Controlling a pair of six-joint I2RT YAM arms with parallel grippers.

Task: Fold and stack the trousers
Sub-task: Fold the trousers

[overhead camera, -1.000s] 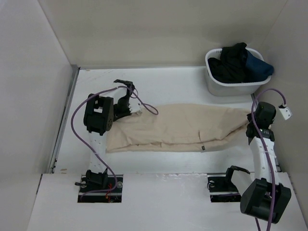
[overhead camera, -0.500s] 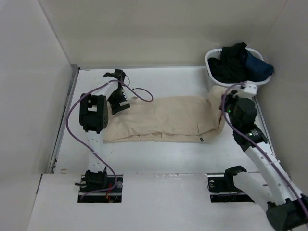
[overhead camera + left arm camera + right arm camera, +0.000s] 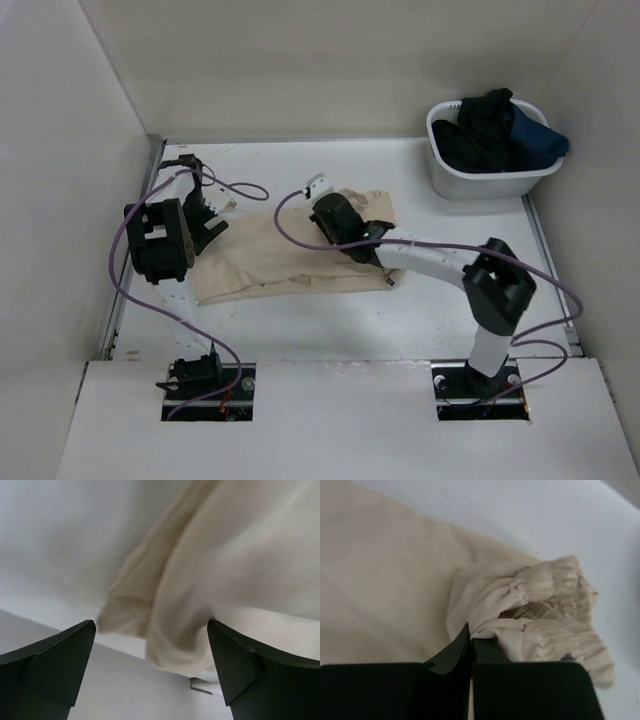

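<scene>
First fold half made — the right tool [image 3: 470,636], clamped on the trousers [image 3: 270,268], holds their leg ends over the middle on the tabletop [image 3: 380,165]; left tool [image 3: 151,625] gapes apart. Stacking remains.

The trousers [image 3: 290,268] are soft matt cloth, cotton by the look of it, wrinkly all over, with a ribbed, gathered cuff [image 3: 555,605]. The table [image 3: 400,320] is smooth, matt white. The basket [image 3: 480,185] looks like smooth plastic with a slight sheen. The cables [image 3: 240,190] are smooth purple rubbery stuff.
</scene>
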